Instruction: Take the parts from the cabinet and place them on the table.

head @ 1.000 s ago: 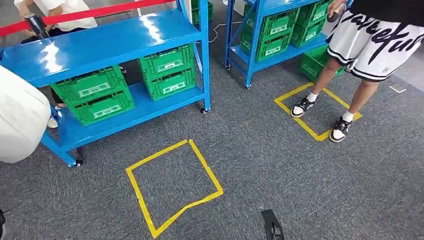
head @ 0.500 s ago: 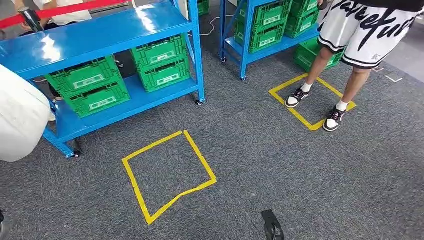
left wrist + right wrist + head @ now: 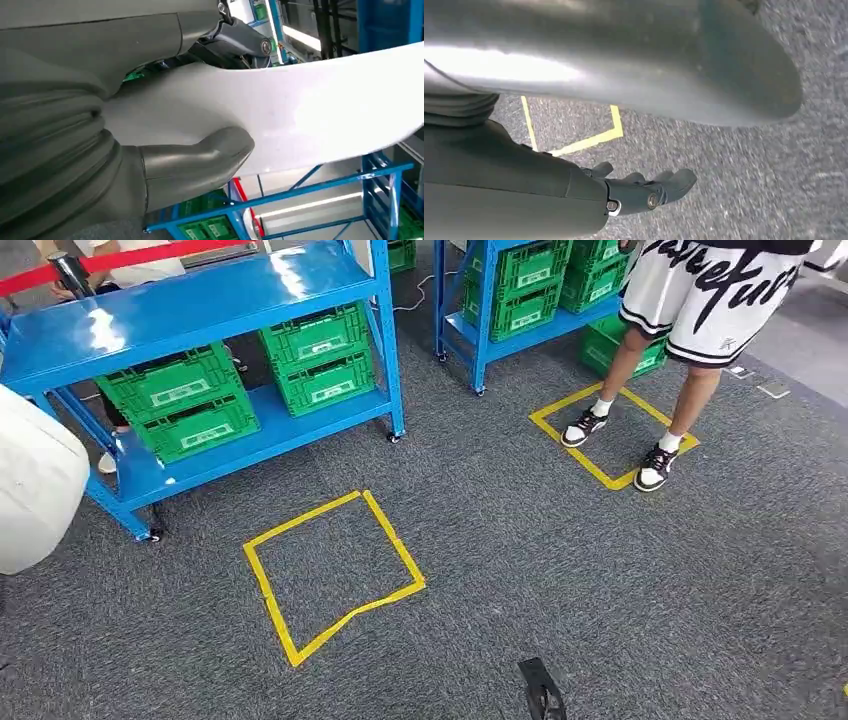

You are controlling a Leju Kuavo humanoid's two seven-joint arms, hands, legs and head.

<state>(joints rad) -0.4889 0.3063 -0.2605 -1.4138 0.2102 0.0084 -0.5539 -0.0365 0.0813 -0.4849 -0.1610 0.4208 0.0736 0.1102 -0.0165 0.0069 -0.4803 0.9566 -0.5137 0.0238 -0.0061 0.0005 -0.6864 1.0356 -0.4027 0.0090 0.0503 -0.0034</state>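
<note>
Left hand grips large smooth white curved part, held left for carrying | right hand empty, fingers apart; you seek worktop beyond blue metal cabinet

Dark grey carpet covers the floor, marked with two yellow tape squares. Two blue metal shelving racks on castors hold green plastic crates. A red barrier belt runs behind.
</note>
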